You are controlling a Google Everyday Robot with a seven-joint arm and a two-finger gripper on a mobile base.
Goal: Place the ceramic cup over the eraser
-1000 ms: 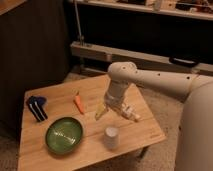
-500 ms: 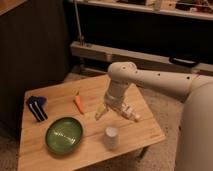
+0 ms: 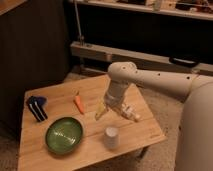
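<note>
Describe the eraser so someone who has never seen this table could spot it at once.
On the wooden table, look to the left edge, far from the gripper above the table's right half. The eraser lies there, behind the green bowl: a dark blue-black oblong with white stripes, unlike the small orange carrot.

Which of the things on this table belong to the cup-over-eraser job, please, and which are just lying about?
For the job:
cup, near the front of the table
eraser, at the left edge
gripper, over the table behind the cup

Lying about:
green bowl
carrot
whitish tube, beside the gripper
</note>
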